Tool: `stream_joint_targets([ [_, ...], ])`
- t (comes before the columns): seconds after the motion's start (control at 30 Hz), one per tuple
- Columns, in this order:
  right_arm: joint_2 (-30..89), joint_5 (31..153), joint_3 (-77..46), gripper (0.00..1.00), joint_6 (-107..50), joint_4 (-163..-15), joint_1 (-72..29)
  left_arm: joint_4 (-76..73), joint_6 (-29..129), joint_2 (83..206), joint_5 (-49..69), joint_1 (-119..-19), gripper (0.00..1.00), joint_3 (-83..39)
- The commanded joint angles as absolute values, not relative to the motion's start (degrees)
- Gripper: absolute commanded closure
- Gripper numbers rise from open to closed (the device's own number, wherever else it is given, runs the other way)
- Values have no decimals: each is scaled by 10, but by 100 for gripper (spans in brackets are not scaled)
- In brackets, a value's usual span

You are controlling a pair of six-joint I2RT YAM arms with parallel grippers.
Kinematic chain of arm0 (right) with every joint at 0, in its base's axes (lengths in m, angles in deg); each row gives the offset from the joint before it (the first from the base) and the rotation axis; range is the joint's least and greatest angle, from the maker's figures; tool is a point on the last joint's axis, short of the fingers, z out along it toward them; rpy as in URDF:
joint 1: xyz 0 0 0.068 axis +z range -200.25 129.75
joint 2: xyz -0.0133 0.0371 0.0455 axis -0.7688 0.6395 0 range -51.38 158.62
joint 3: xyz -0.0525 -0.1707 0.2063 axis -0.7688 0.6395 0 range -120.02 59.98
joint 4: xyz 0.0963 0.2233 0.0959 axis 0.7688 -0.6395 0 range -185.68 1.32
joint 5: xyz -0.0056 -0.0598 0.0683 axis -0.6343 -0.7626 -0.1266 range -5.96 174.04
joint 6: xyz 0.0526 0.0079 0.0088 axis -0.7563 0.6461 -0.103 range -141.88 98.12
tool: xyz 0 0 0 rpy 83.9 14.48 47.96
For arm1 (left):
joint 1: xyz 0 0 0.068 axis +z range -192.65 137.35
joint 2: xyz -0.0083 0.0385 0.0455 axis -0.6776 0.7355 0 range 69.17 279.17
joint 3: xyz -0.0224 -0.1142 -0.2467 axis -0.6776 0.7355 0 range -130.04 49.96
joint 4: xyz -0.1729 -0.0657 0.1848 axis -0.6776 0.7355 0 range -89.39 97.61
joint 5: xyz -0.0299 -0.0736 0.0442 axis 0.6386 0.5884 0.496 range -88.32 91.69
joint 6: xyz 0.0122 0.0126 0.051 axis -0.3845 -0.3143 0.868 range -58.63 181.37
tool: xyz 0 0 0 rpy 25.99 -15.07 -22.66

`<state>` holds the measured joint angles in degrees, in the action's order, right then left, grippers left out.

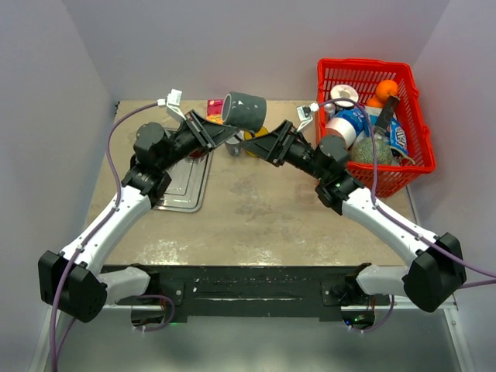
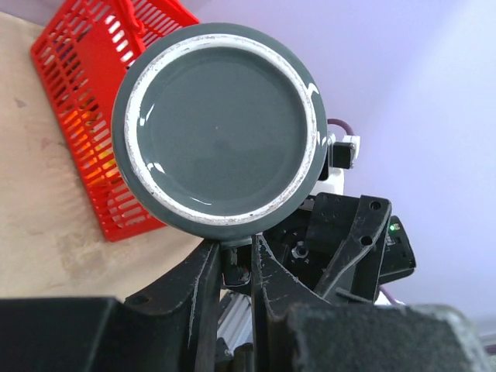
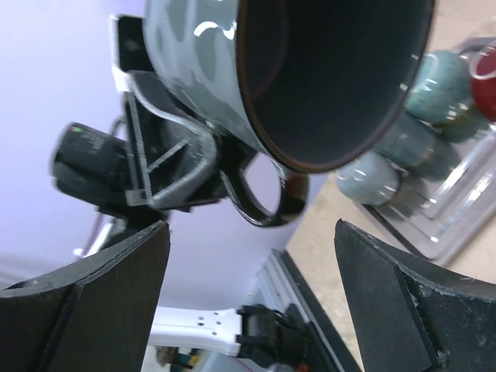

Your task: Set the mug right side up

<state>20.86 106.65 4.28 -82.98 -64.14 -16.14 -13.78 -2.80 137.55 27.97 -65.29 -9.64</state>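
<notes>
Mug [image 2: 221, 128] is glossy grey ceramic, round-based; your left gripper [image 2: 236, 267] pinches its looped handle [image 3: 263, 218], right gripper [image 3: 252, 226] gapes wide.

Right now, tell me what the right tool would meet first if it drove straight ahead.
Most likely the mug, held aloft by the left tool: its handle sits dead ahead of the open right tool, though depth is unclear.

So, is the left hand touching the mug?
Touching. The left wrist view shows the left hand shut on the mug, pinching it just below its round base, with no gap.
</notes>
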Motion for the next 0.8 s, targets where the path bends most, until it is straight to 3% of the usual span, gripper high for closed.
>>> stream_joint_targets([
  [0.0,207,1093,43,12,-888,-513,-162,-287,-72,1354,307,-652,100,-97],
  [0.17,217,1092,21,17,-901,-483,-161,-315,-84,1348,316,-652,100,-94],
  [0.43,228,1072,27,43,-929,-460,-161,-375,-137,1345,331,-652,100,-51],
  [0.63,225,1051,34,46,-933,-454,-161,-425,-175,1340,334,-652,100,-14],
  [0.77,229,1056,27,63,-932,-455,-161,-425,-175,1336,335,-652,100,-8],
])
